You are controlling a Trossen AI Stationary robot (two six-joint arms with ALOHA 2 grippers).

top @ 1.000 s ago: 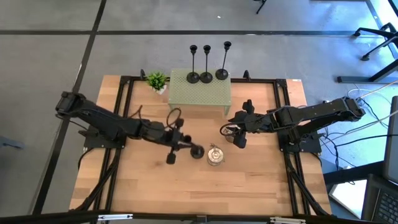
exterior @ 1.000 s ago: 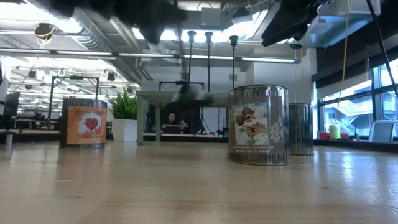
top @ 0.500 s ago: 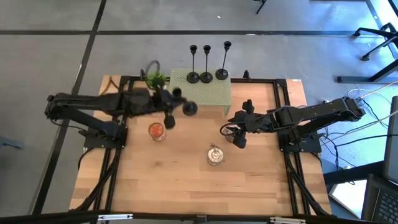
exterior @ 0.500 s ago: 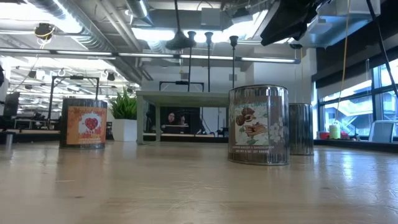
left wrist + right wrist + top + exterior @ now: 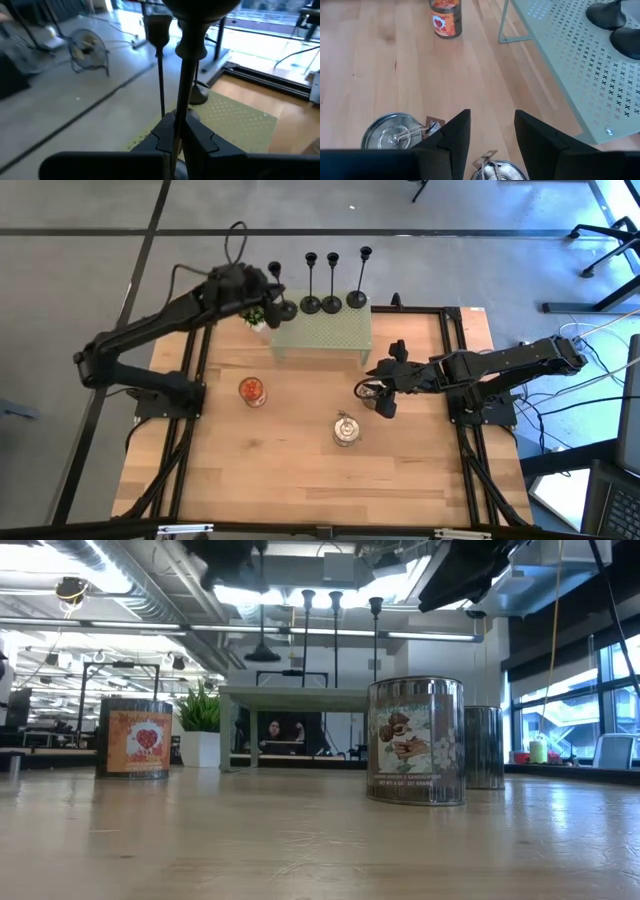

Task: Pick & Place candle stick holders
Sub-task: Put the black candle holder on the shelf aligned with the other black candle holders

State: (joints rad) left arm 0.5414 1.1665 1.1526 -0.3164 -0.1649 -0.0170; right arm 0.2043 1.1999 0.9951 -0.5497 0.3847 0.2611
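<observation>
Three black candle stick holders stand on their disc bases along the far edge of the green perforated stand. My left gripper is by the stand's far left corner, shut on a fourth candle stick holder, also seen in the low view. My right gripper is open and empty over a silver-lidded jar at the table's right middle. My left gripper pinches the thin stem between its two fingers, well above the disc base. The fingers come about level from the table's left and lie across the stem. The holder is upright, its base clear above the stand's top.
An orange jar stands left of centre and another silver jar at centre. A small green plant sits just under my left gripper, left of the stand. Bare wood lies toward the near edge.
My left gripper has carried the candle stick holder from the table's middle up and toward the far edge, to the stand's far left corner. The holder was tilted then and is upright now. Its base is lower than half a second ago.
</observation>
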